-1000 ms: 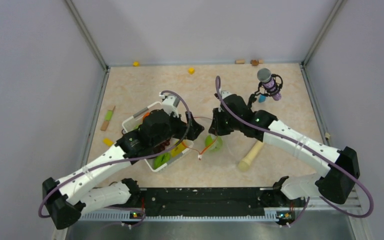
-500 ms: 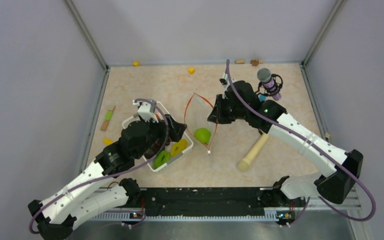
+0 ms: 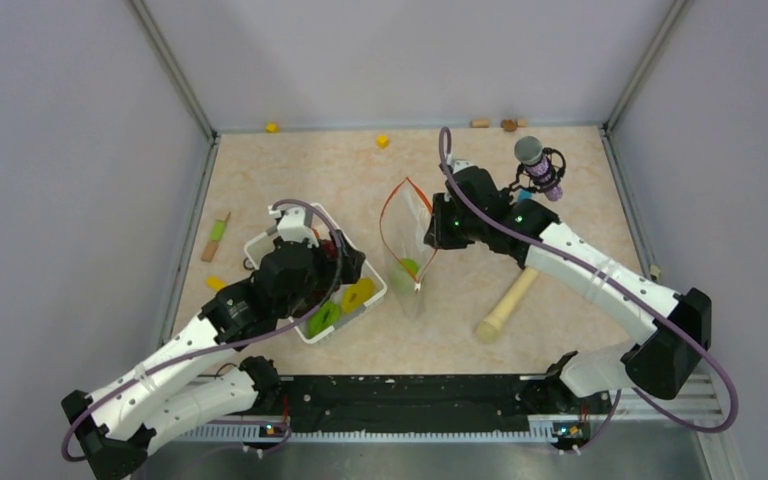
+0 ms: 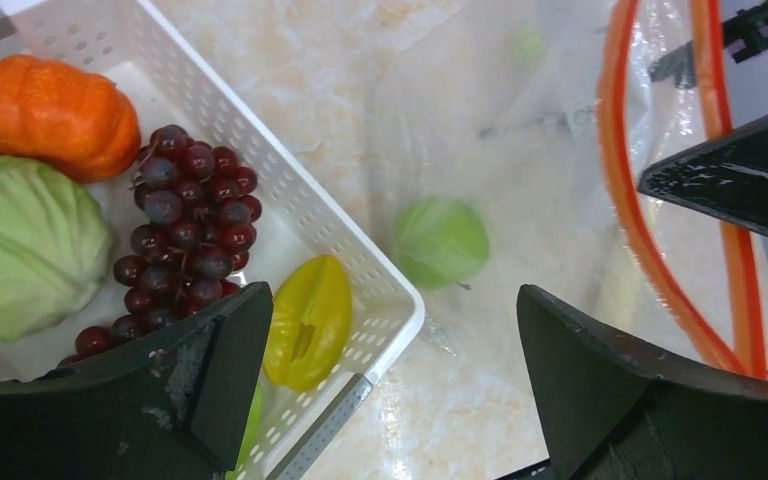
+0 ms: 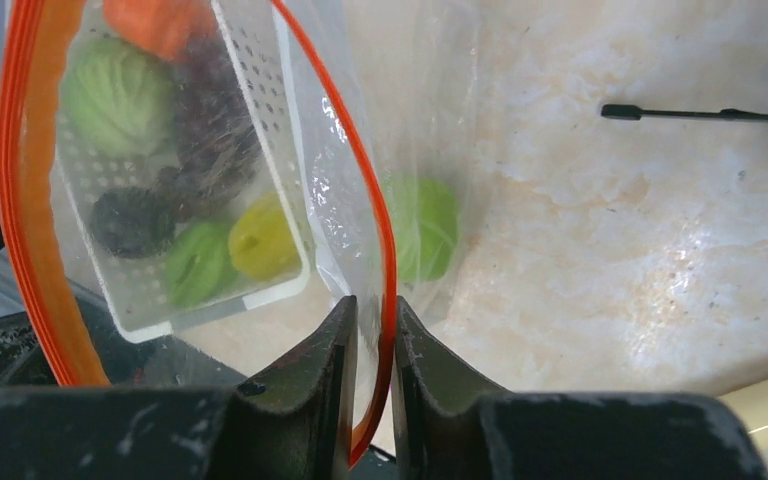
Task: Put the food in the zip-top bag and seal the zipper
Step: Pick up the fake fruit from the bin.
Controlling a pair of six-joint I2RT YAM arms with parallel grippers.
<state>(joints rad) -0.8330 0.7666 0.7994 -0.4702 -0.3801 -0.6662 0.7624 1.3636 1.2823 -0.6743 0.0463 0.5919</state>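
Red-orange zipper (image 5: 388, 250) lies between the right end effector (image 5: 372, 308) fingers, apparently pinched.

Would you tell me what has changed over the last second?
The left gripper pulled back from the bag to above the basket, jaws open. The right gripper, pinching the zipper, lifted the bag's mouth upright; the green fruit lies in it. Basket and rod stayed put.

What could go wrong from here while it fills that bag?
The right gripper straddles only the thin zipper, with a slight gap between its jaws, so the floppy zip-top bag might slip and collapse. The open left gripper must carry fruit from the basket past that rim; a bump could tug the bag loose or spill the green piece inside.
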